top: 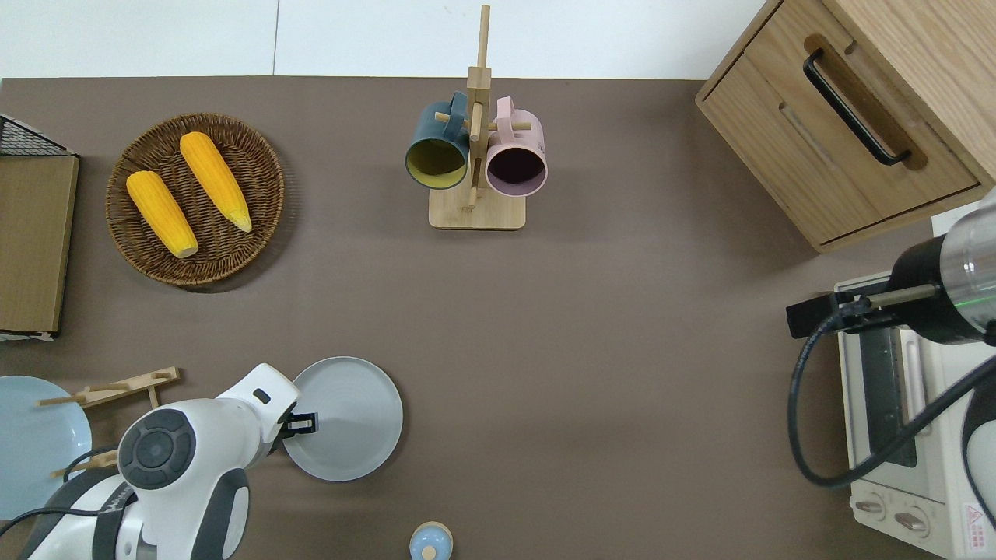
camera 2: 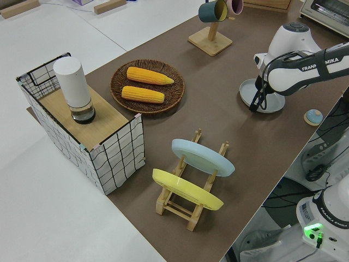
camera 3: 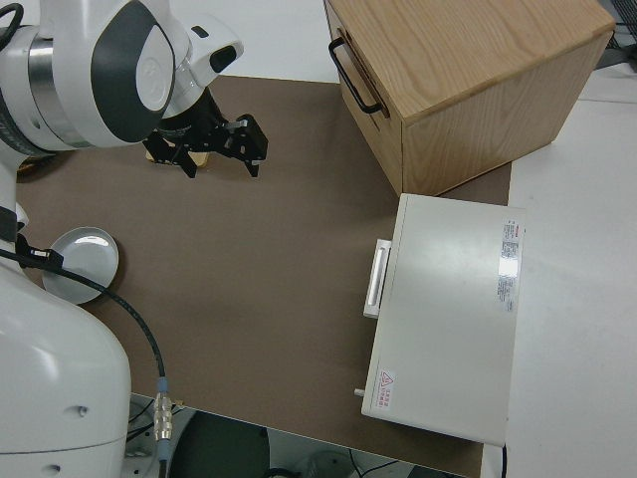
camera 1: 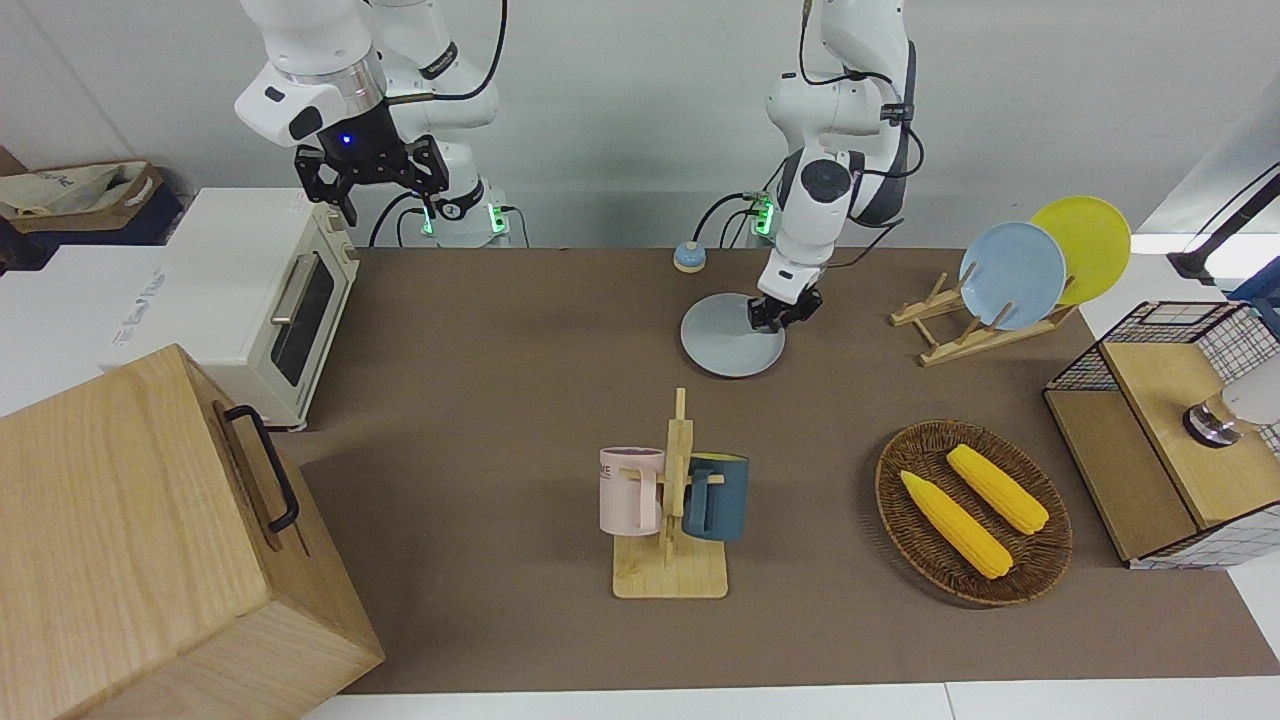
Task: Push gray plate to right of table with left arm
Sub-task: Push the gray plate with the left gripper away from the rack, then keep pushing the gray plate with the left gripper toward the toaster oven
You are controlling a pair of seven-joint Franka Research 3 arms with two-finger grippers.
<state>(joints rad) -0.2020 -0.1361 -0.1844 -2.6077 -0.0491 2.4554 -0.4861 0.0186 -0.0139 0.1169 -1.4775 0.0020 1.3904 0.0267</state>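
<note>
The gray plate (camera 1: 728,345) (top: 350,420) (camera 2: 267,101) (camera 3: 82,261) lies flat on the brown table (camera 1: 480,350), near the robots' edge and about midway along it. My left gripper (camera 1: 782,314) (top: 300,422) (camera 2: 254,105) is down at the plate's rim, on the side toward the left arm's end of the table. Whether it touches the rim I cannot tell. The right arm is parked, its gripper (camera 1: 385,205) (camera 3: 221,161) open and holding nothing.
A mug rack (camera 1: 672,500) with two mugs stands farther from the robots than the plate. Toward the left arm's end are a dish rack (camera 1: 985,335) holding blue and yellow plates, a corn basket (camera 1: 972,512) and a wire crate (camera 1: 1170,430). A toaster oven (camera 1: 270,300) and wooden cabinet (camera 1: 150,540) fill the right arm's end. A small bell (camera 1: 688,257) sits near the plate.
</note>
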